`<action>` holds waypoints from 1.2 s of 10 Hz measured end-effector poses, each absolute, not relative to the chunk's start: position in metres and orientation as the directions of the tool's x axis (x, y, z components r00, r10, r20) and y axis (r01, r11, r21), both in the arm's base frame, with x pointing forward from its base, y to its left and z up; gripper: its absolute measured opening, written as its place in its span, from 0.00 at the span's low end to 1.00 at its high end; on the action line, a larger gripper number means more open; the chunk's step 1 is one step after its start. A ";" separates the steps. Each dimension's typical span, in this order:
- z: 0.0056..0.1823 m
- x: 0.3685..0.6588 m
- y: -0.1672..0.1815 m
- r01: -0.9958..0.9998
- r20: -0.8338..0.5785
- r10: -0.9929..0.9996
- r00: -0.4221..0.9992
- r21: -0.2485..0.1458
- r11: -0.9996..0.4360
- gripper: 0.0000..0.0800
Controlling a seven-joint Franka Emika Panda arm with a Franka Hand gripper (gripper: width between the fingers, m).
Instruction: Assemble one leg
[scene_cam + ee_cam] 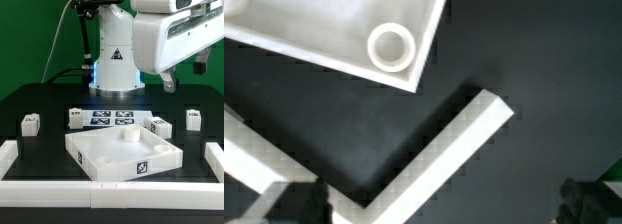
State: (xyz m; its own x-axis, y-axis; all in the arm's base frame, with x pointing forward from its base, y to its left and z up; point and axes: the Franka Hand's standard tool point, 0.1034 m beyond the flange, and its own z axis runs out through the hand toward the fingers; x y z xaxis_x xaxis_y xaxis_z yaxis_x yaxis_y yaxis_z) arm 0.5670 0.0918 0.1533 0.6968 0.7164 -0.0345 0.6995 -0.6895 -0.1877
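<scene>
Small white legs with black-and-white tags stand on the black table: one at the exterior view's left [30, 123], one by the marker board [75, 119], one beside the panel [160, 125] and one at the right [193, 118]. The large white tray-like panel [115, 150] lies in the middle. My gripper [172, 80] hangs high above the table's right side, apart from every part. In the wrist view my gripper [441, 205] is open and empty, its dark fingertips [287, 205] at the frame edge. The panel's corner with a round socket [393, 45] shows there; no leg does.
The marker board [105, 117] lies behind the panel. Low white walls border the table at the left [8, 150], front [110, 190] and right [215, 155]; a corner of this wall shows in the wrist view [455, 140]. The robot base [115, 65] stands at the back.
</scene>
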 end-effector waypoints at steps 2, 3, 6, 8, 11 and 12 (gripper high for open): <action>0.153 0.567 0.092 0.698 -0.034 0.715 0.698 -0.189 -0.690 0.81; 0.153 0.567 0.091 0.698 -0.034 0.715 0.698 -0.189 -0.691 0.81; 0.153 0.567 0.091 0.698 -0.034 0.715 0.698 -0.188 -0.691 0.81; 0.152 0.566 0.091 0.703 -0.030 0.719 0.694 -0.185 -0.687 0.81; 0.119 0.528 0.086 0.855 0.026 0.857 0.514 -0.090 -0.510 0.81; 0.104 0.513 0.077 0.918 0.009 0.920 0.392 -0.073 -0.391 0.81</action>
